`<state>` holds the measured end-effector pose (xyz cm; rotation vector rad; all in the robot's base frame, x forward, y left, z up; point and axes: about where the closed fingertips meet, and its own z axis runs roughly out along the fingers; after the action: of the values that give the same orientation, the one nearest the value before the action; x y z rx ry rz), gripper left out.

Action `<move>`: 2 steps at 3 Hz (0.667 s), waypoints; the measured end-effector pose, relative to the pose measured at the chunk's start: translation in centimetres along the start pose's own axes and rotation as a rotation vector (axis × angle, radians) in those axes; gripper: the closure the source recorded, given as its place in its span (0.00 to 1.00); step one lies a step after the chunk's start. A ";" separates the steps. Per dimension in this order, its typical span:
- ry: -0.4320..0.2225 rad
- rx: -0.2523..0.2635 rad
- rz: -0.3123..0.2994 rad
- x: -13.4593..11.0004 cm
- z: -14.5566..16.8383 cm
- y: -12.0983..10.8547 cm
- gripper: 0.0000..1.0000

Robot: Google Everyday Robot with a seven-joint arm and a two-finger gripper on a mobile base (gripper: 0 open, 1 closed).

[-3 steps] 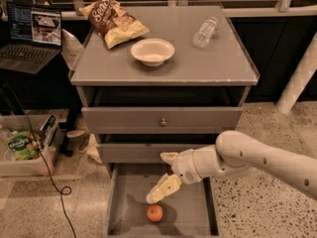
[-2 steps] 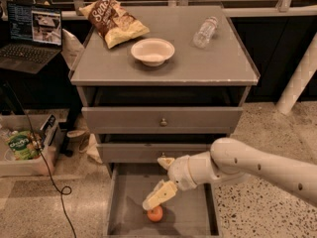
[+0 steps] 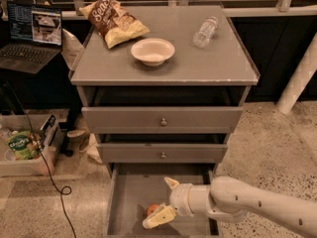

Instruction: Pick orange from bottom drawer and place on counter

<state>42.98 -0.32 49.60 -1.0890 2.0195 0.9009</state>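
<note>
Below the counter point(image 3: 218, 58), the bottom drawer point(image 3: 130, 202) stands open. The gripper point(image 3: 157, 203) has sunk lower onto the orange point(image 3: 152, 209) near the drawer's front, jaws spread wide and gripping nothing. Closing them looks like the next step.

Flat grey counter point(image 3: 208, 63) looks matt, chipped pale along the front. Little round metal knobs point(image 3: 163, 122) are shiny, crinkly chip bag point(image 3: 114, 20) is glossy, and the bottle point(image 3: 205, 31) is clear plastic. Smooth cream plastic gripper point(image 3: 166, 201) sits down in the grey bottom drawer point(image 3: 129, 202), beside the smooth-skinned orange point(image 3: 152, 208).
</note>
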 end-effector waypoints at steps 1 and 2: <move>-0.006 0.075 0.005 0.5 0.3 -1.9 0.00; -0.005 0.068 0.000 0.4 0.4 -1.3 0.00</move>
<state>44.00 -0.67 48.70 -1.0493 2.0310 0.8280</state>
